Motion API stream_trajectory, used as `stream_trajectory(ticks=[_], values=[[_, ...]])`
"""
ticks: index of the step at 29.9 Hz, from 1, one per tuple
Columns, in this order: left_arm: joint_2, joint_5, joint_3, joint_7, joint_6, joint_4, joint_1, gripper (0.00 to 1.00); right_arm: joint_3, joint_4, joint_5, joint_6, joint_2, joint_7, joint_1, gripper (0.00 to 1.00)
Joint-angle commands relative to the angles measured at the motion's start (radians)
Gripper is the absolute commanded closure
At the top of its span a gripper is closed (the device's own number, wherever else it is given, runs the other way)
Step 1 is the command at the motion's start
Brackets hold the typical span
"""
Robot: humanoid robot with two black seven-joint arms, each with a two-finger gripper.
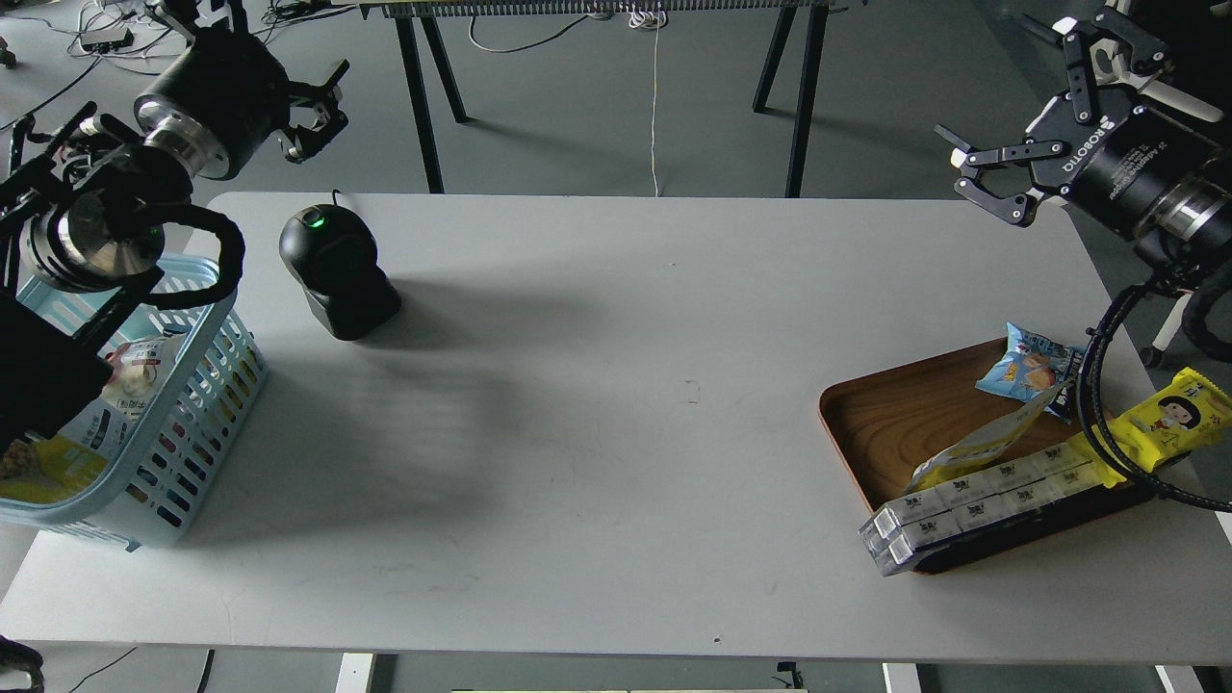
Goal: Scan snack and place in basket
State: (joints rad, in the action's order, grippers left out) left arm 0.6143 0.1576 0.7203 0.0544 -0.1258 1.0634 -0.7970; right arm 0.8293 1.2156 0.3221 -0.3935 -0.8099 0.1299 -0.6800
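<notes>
The snack (53,452), a yellow and white pouch, lies inside the light blue basket (227,306) at the table's left edge, partly hidden by my left arm. My left gripper (274,53) is open and empty, high above the table's far left corner, behind the basket and the scanner. My right gripper (1035,101) is open and empty, raised above the table's far right corner.
A black barcode scanner (337,265) stands near the far left, green light on. A second small packet (135,371) lies in the basket. The brown wooden tray (890,414) at the right holds a blue snack bag (1035,361), a yellow cartoon-face packet (1169,419), white boxes (972,500) and a pale pouch (972,448).
</notes>
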Motion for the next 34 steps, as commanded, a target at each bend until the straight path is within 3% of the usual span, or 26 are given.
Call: stream_trajectory(ticks=[1,5,11,16,24,34], values=[[-0.002,-0.004,0.010,0.008,-0.083,0.001,0.036,0.00,0.007,-0.002,0.000,0.073,0.006,-0.001,0.007,0.03],[0.004,-0.021,0.004,0.031,-0.130,-0.026,0.058,0.00,0.005,-0.008,-0.002,0.149,0.044,-0.001,0.004,0.03],[0.012,-0.093,0.002,0.061,-0.213,-0.051,0.076,0.00,0.008,-0.082,-0.002,0.174,0.124,-0.001,-0.003,0.03],[0.013,-0.153,0.002,0.125,-0.253,-0.051,0.085,0.00,0.039,-0.085,-0.002,0.159,0.139,-0.004,0.005,0.01],[0.015,-0.153,0.010,0.120,-0.249,-0.052,0.084,0.00,0.096,-0.107,-0.002,0.015,0.173,-0.039,0.089,0.01],[0.015,-0.153,0.010,0.124,-0.250,-0.051,0.085,0.00,0.139,-0.100,-0.002,0.010,0.173,-0.042,0.128,0.01]])
